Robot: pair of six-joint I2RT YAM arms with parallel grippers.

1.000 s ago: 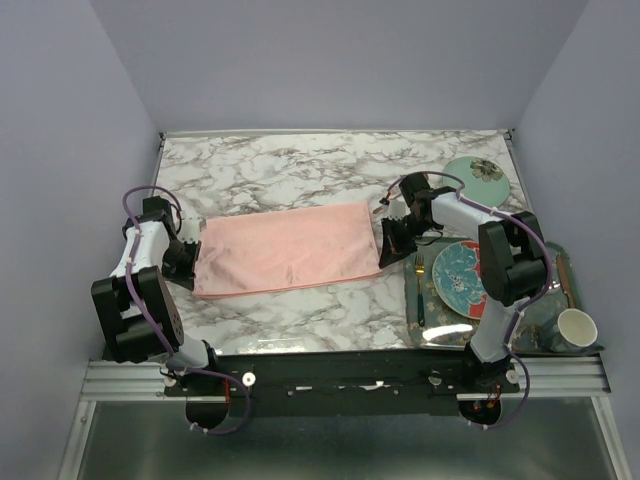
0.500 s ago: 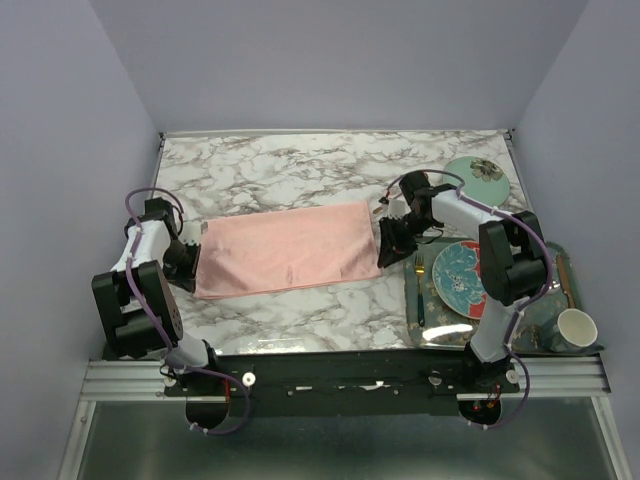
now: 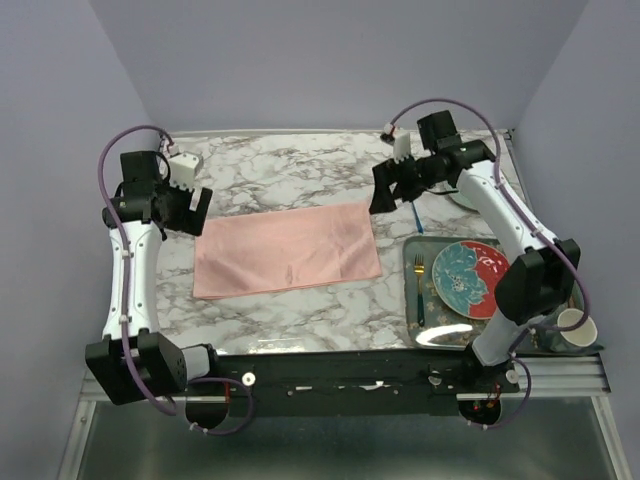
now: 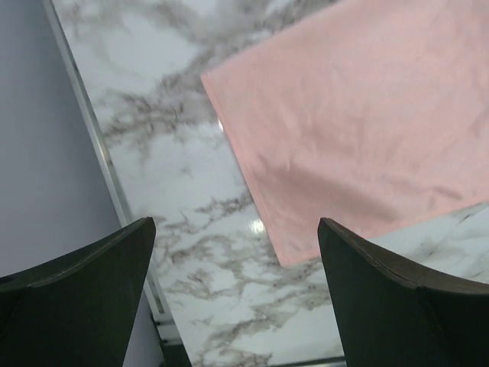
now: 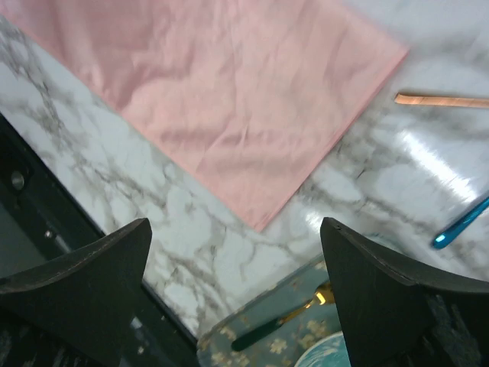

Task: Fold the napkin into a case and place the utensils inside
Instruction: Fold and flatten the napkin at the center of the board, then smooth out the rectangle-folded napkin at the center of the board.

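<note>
Napkin [image 3: 287, 250] folded into a flat pink rectangle at mid-table, both arms clear of it.
It lies untouched on the marble table [image 3: 300, 310]. Beyond it, the left gripper [image 3: 197, 205] and right gripper [image 3: 384, 190] hang raised near its far corners, jaws wide apart and empty; a second ago both were pinched shut, low at its short ends.

You've got one napkin [image 3: 288, 250] and one spoon [image 5: 443, 99]. Count two forks: a blue fork [image 5: 462, 222] and a gold fork [image 3: 419, 285]. There's one tray [image 3: 432, 332] and one cup [image 3: 577, 328]. You can see two plates: a red plate [image 3: 465, 278] and a pale plate [image 3: 460, 198], which is mostly hidden. That leaves two grippers: left gripper [image 3: 198, 205] and right gripper [image 3: 382, 190].
</note>
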